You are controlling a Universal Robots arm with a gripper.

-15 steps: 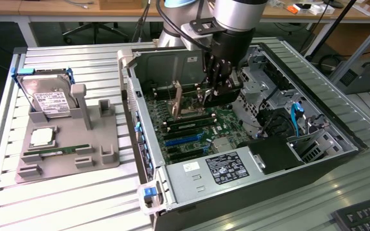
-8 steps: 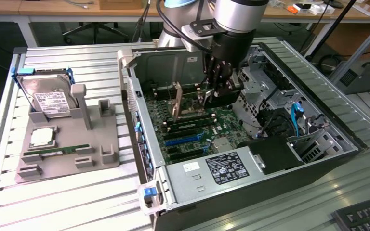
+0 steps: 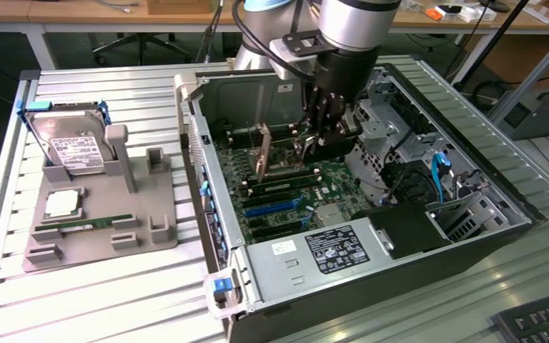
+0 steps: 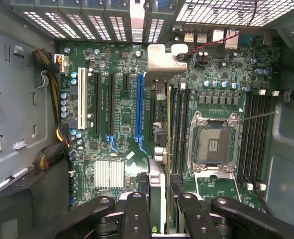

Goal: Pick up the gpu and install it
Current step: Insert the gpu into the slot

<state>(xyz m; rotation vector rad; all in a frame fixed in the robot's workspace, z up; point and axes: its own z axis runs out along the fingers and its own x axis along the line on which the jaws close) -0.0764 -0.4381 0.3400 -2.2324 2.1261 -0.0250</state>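
Observation:
The gpu (image 3: pixel 264 146) stands edge-on inside the open computer case (image 3: pixel 219 214), low over the motherboard (image 3: pixel 284 193). My gripper (image 3: pixel 313 141) reaches down into the case and is shut on the card. In the wrist view the gpu (image 4: pixel 157 169) is a narrow slat running away from the gripper (image 4: pixel 160 198), and a black finger (image 4: pixel 137 209) presses it on each side. The card's grey metal bracket (image 4: pixel 162 57) is still short of the case's vented rear wall. The card lines up just beside the long blue slot (image 4: pixel 139 104). I cannot tell whether its edge is seated in a slot.
A grey fixture (image 3: pixel 151 229) on the slatted table at the exterior view's left holds a silver hard drive (image 3: pixel 76 146), a processor (image 3: pixel 62 204) and a green memory stick (image 3: pixel 83 225). Inside the case are the power supply (image 3: pixel 337 250), drive cages (image 3: pixel 389 121) and the processor socket (image 4: pixel 213 144).

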